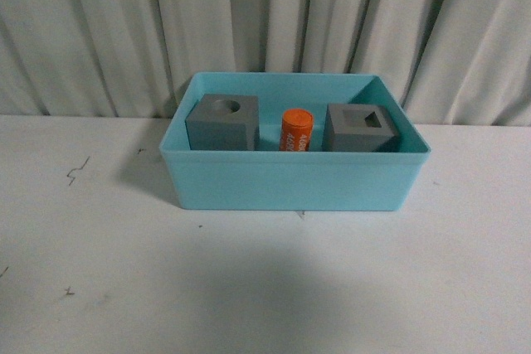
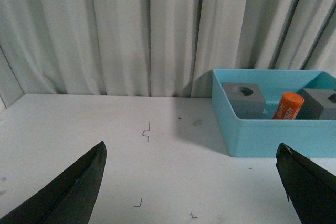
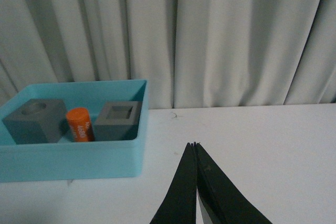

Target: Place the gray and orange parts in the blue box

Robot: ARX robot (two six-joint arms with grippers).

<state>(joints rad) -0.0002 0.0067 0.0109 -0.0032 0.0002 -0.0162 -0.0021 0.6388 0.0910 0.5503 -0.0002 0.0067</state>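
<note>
Inside the blue box (image 1: 294, 180), a smooth turquoise plastic tub on the white worktop (image 1: 249, 288), sit all three parts: a matte gray cube with a round recess (image 1: 222, 121) at left, an orange cylinder (image 1: 296, 129) with white lettering in the middle, a gray cube with a square recess (image 1: 361, 128) at right. The left claw (image 2: 191, 182) hangs spread wide over the worktop, left of the box; the right claw (image 3: 195, 148), right of it, is clenched and empty.

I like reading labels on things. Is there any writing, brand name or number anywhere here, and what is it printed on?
Orange cylinder in the blue box: white lettering runs along its side, too small and blurred to read in any view.
Two gray cubes: no text.
Box, table, curtain: no text visible.
</note>
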